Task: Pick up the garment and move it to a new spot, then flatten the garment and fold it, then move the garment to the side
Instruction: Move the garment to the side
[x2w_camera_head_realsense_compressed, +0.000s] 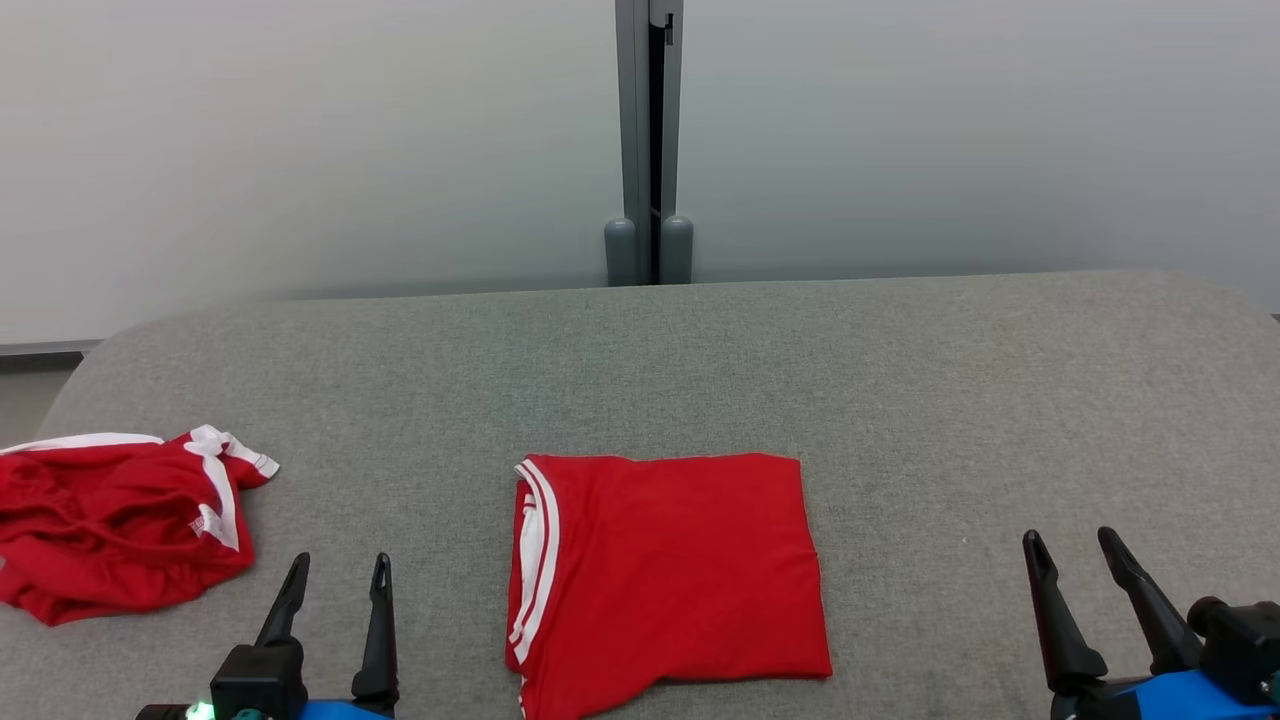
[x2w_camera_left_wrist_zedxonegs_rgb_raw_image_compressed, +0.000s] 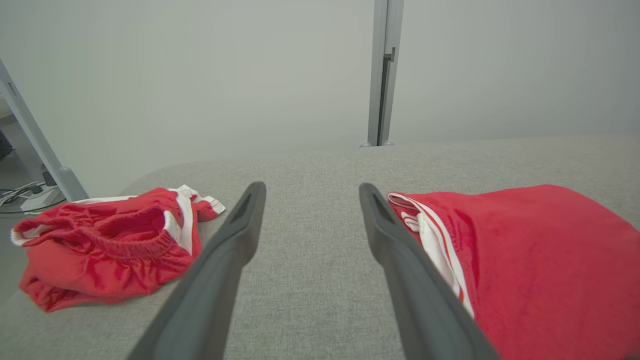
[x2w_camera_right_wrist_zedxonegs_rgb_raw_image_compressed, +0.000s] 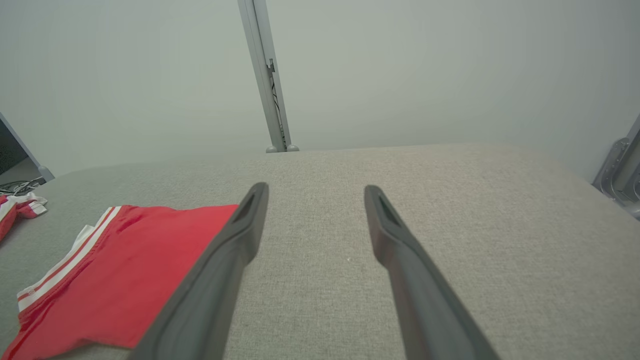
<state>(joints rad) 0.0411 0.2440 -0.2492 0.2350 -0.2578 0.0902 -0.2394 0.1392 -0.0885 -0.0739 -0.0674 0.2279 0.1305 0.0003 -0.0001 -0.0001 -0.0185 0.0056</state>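
- Head view: the garment (x2w_camera_head_realsense_compressed: 665, 570) is lying folded into a flat red rectangle on the table (x2w_camera_head_realsense_compressed: 900, 400), on the near side of the post (x2w_camera_head_realsense_compressed: 649, 140) and almost straight in line with it.
- White stripes are running down the garment's edge on the side left of the post.
- The shorts (x2w_camera_head_realsense_compressed: 110, 520), red with white trim, are lying crumpled well left of the post, at the table's left edge, apart from the garment.
- The left gripper (x2w_camera_head_realsense_compressed: 340, 562) is sitting near and left of the post, between shorts and garment, touching neither. Its fingers are spread and gripping nothing.
- The right gripper (x2w_camera_head_realsense_compressed: 1068, 538) is sitting near and right of the post, well apart from the garment. Its fingers are parted and empty too.
- Both grippers' fingertips are hanging clear of the table.
- Left wrist view: the fingers are pointing roughly toward the post, with bare table showing between them. The garment is lying just beside one finger and the shorts are off to the other side.
- Right wrist view: the fingers are framing bare table, and the post is rising beyond one fingertip. The garment is lying on that same side, lower down.
- A pale wall (x2w_camera_head_realsense_compressed: 300, 150) is standing behind the post.
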